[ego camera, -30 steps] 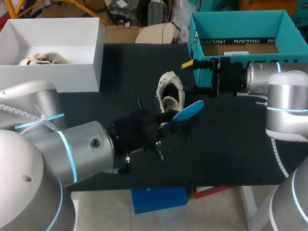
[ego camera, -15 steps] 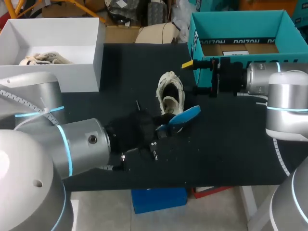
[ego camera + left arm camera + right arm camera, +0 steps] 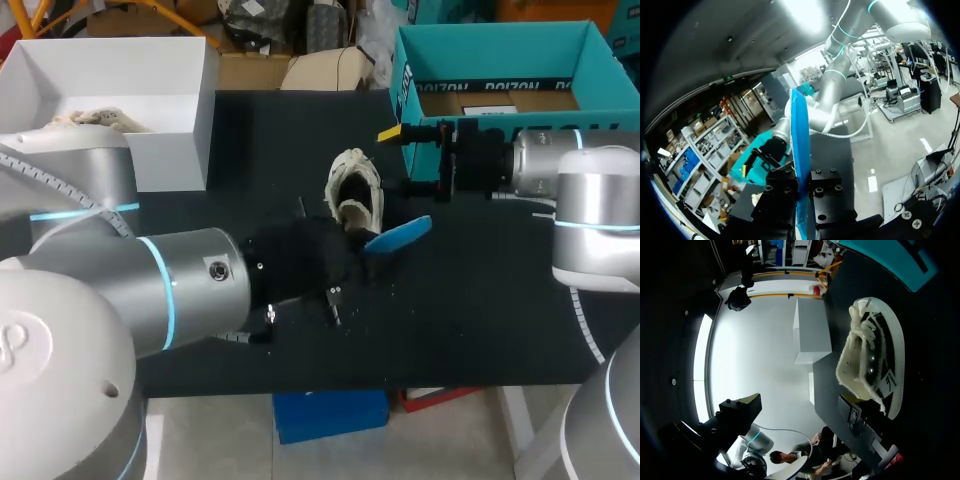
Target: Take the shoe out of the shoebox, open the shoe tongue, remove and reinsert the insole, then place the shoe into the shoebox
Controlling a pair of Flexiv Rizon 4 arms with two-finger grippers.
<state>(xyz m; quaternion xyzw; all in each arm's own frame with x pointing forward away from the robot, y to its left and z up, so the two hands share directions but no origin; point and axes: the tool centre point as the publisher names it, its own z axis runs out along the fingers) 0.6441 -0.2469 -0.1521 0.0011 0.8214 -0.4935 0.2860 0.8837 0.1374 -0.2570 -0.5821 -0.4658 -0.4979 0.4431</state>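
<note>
Upper left of the head view, the white box (image 3: 150,70) sits at the table's back edge with a pale shoe (image 3: 95,120) inside it. Sweeping in from the lower left, the left arm reaches past the middle, and the left gripper (image 3: 358,252) has the blue insole (image 3: 398,237)! The insole juts up and to the right out of the fingers, and its far end hangs just below and right of the cream shoe (image 3: 355,190).

The left wrist view confirms it: the insole (image 3: 800,160) stands edge-on, pinched from both sides between the black fingers of the left gripper (image 3: 802,200). That is a firm clamp.

Centre frame, the cream shoe lies on the black table (image 3: 480,300) with its dark opening showing, outside either box. The left gripper hides its near end.

Moving right, the right gripper (image 3: 400,160) hovers just beside the shoe's right flank. Its fingers are spread wide, one yellow tip high and one low, and nothing is between them. In the right wrist view the shoe (image 3: 870,360) lies close ahead of the gripper, laces and sole in sight.

Upper right, the teal shoebox (image 3: 405,70) stands open behind the right arm.
</note>
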